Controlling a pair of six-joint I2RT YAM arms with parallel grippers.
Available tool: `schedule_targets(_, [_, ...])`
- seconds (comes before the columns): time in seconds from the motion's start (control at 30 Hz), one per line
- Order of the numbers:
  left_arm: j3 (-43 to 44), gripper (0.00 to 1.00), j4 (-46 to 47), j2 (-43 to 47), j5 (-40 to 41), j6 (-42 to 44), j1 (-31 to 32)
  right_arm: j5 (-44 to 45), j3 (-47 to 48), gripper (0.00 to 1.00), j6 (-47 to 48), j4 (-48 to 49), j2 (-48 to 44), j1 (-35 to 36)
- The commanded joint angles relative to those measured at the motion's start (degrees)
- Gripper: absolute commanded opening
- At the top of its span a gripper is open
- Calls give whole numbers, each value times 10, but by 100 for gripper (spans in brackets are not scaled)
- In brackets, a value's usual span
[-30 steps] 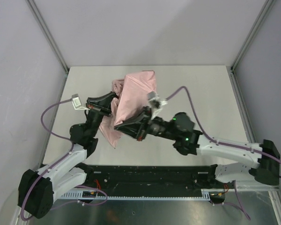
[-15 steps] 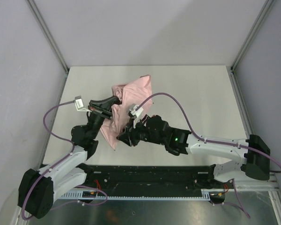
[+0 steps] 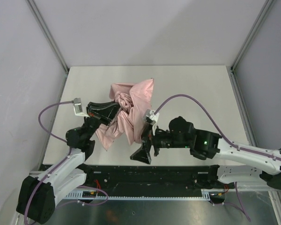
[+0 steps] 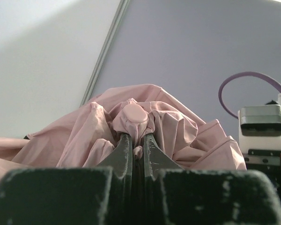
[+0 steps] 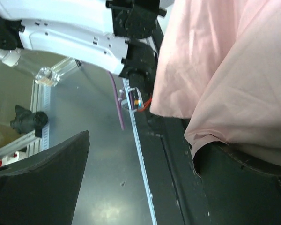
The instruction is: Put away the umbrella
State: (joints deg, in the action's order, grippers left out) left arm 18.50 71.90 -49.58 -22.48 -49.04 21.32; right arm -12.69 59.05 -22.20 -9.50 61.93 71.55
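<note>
Looking down from above, I see the umbrella (image 3: pixel 131 105) held up in a loose pink bunch left of centre above the worktop (image 3: pixel 201 89). Its near tip reaches close to the near edge and its far corner points toward the far edge. The left claw (image 3: pixel 115 110) comes in from the left and is clamped on the umbrella. In the left wrist view its fingers (image 4: pixel 124 152) pinch a fold of fabric just below a round pink cap (image 4: pixel 136 116). The right claw (image 3: pixel 144 146) sits just beside the bunch's near right side, at the worktop's near edge, jaws spread wide and holding nothing. In the right wrist view a hem of pink cloth lies over one finger (image 5: pixel 243 187), while the other hangs out above the grey metal floor. I see bare surface across the right half and along the far strip. On the left only a narrow margin separates the bunch from the edge, and the left arm's purple cable (image 3: pixel 49 112) loops over it.
</note>
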Motion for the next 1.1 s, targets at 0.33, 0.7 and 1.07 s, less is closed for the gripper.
schedule_targets(0.33, [38, 0, 146, 32, -113, 4, -33, -147, 16, 95, 34, -166, -178, -209])
schedule_targets(0.7, [62, 0, 143, -7, -31, 8, -53, -155, -84, 97, -78, 155, -105, 42])
schedule_targets(1.07, [105, 0, 144, 10, -55, -28, -80, 113, -86, 99, -46, 8, -134, 57])
